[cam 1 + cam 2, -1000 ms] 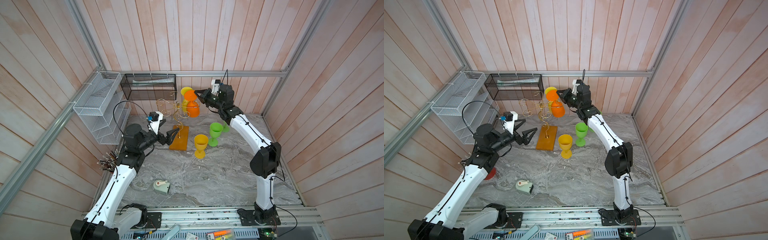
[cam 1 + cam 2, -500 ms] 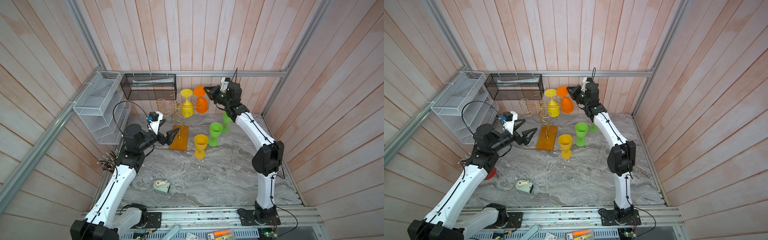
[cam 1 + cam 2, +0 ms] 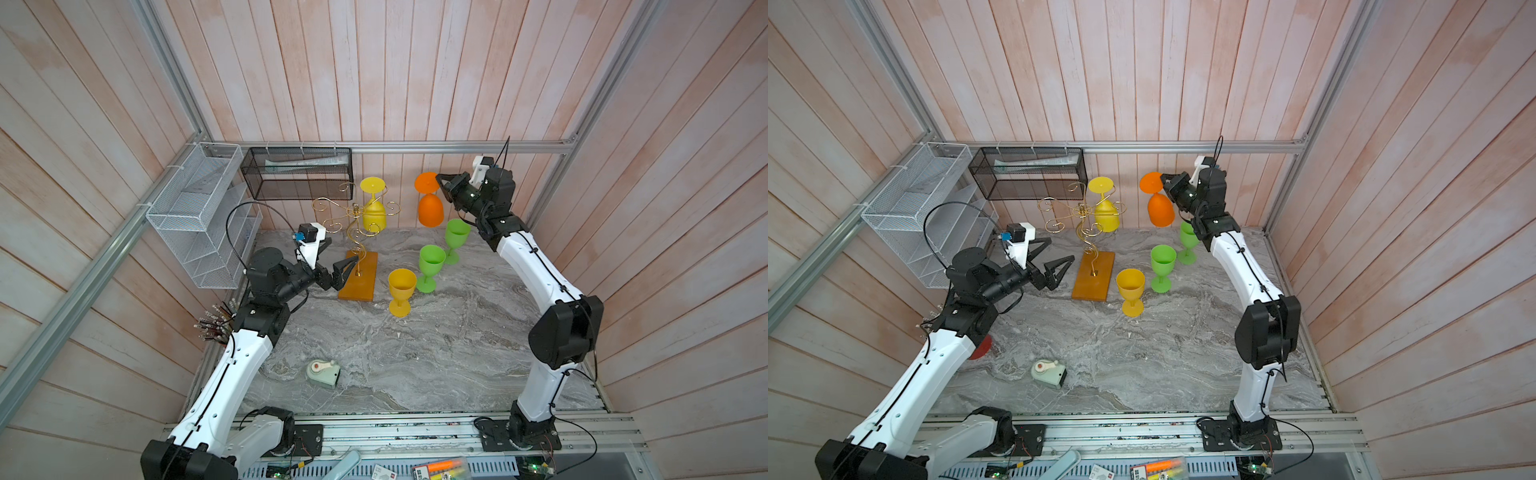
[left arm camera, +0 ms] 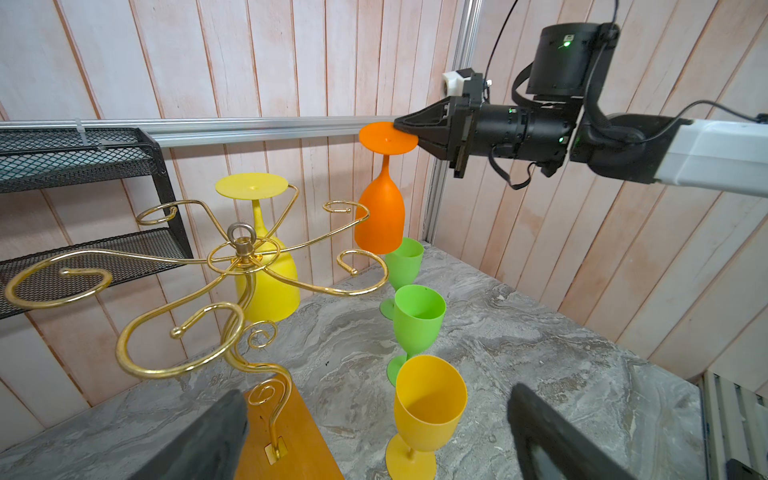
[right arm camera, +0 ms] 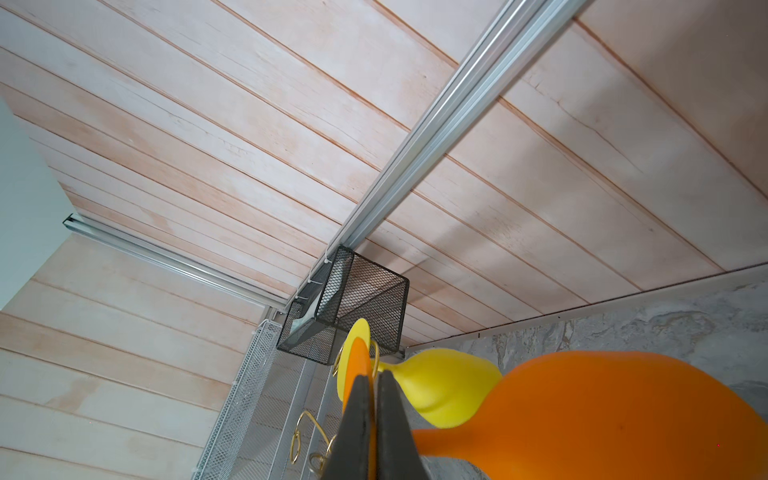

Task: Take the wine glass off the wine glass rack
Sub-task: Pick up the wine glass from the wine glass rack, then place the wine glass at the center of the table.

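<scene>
Pincers first: the right pincer [image 3: 439,179] is clamped on the flat foot of the orange wine glass [image 3: 430,210], fingers [image 5: 357,415] pressed together on the foot's edge. The glass hangs upside down, bowl lowest, in the air near the back wall, clear of the wine glass rack [image 3: 358,216] and well to its right. The left pincer [image 3: 1061,249] stands wide apart with nothing in it, high over the surface [image 3: 415,353], near the rack with its orange-brown base. On the rack, a yellow glass [image 3: 373,212] hangs upside down from one of the curled gold arms on the side towards the back wall. Two green glasses [image 3: 432,266] and an amber glass [image 3: 401,291] stand upright in a row on the surface, right of the base.
</scene>
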`<control>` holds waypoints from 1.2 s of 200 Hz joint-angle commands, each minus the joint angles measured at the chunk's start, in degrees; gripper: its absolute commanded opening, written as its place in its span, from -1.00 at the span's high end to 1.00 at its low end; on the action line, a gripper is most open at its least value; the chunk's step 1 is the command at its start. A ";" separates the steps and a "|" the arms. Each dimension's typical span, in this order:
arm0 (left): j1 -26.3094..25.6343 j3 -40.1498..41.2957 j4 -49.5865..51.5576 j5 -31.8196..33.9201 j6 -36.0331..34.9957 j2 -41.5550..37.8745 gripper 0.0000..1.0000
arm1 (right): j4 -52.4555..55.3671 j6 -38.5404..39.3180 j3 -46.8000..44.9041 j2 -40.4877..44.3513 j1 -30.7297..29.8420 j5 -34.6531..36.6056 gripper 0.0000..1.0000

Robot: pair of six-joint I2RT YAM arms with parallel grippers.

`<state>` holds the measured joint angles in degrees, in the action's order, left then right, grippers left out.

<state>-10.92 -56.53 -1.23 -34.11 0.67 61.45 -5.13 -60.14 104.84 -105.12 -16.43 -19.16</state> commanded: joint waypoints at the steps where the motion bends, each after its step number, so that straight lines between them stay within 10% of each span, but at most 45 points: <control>1: 0.03 -0.20 0.86 0.52 0.04 0.49 -0.99 | -1.90 4.52 -2.82 4.71 0.17 1.33 1.00; 85: -2.96 -7.53 10.02 8.13 -1.29 1.34 -1.00 | 0.22 20.07 -22.30 25.70 -3.66 6.75 1.00; 240: -3.14 -8.97 36.88 17.34 20.38 -7.80 -0.99 | 3.68 55.16 -38.19 37.99 -40.45 31.57 1.00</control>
<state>-13.85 -65.80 27.42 -19.00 15.18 55.46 -1.21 -12.71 67.77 -68.01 -52.58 6.31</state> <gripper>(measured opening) 0.995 0.048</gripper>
